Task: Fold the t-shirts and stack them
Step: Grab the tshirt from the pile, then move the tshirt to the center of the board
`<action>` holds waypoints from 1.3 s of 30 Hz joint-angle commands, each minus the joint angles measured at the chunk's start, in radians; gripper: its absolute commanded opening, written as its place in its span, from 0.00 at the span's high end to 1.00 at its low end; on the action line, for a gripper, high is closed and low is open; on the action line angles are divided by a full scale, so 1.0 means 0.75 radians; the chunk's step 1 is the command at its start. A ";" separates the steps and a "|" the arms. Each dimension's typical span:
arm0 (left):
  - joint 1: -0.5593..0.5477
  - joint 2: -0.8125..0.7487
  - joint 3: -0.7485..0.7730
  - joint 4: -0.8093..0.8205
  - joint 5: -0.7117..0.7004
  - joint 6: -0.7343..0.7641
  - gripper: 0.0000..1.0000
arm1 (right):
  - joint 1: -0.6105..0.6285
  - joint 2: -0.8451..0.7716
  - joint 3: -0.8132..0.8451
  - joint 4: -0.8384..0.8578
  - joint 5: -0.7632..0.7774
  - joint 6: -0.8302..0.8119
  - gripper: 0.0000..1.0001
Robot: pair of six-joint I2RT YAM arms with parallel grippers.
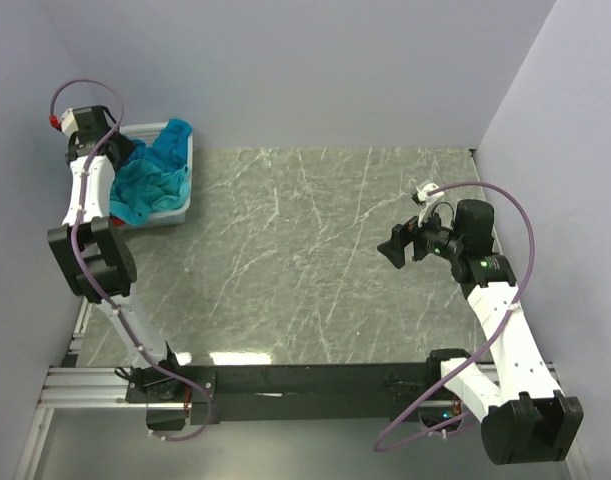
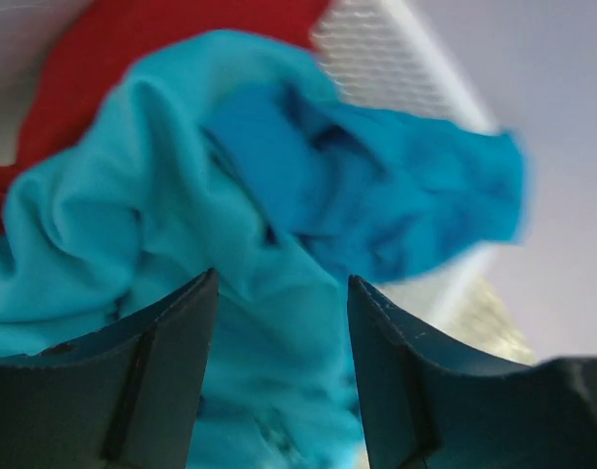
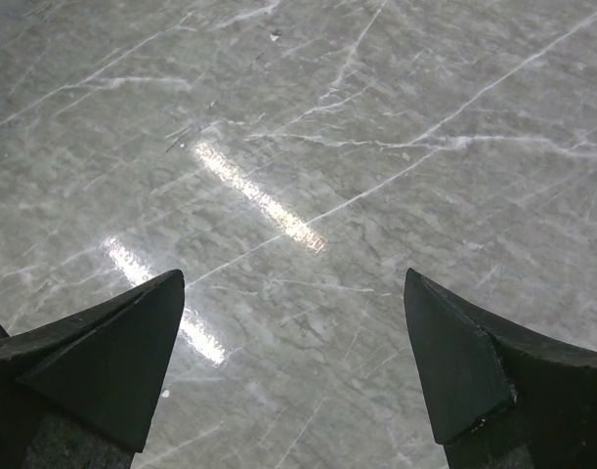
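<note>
Turquoise-blue cloth t-shirts (image 1: 157,182) and a red t-shirt (image 2: 181,29) lie heaped in the white plastic basket (image 1: 172,215); left fingers (image 2: 156,376) apart above them, right fingers (image 3: 103,366) wide apart.

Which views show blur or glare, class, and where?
Left wrist: the blue shirts and basket are soft, blurred at the far edge. Right wrist: bright glare streaks on the table. Top: sharp, with faint glare near the table's front edge.
</note>
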 commanded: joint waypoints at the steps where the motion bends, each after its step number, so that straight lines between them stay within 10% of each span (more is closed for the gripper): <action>1: -0.028 0.070 0.087 -0.187 -0.207 -0.014 0.39 | 0.013 -0.019 0.049 0.024 0.028 -0.016 0.01; 18: -0.032 0.209 0.196 -0.110 -0.301 0.022 0.65 | 0.030 0.040 0.067 0.003 0.046 -0.035 0.01; 23: -0.034 0.068 0.098 0.086 -0.164 0.069 1.00 | 0.030 0.050 0.070 -0.003 0.050 -0.041 0.01; 33: -0.116 -0.501 -0.064 0.508 0.259 0.021 1.00 | 0.032 0.056 0.065 0.005 0.056 -0.047 0.01; 39: -0.297 -0.593 0.289 0.570 0.321 -0.064 1.00 | 0.032 0.069 0.061 0.010 0.089 -0.057 0.01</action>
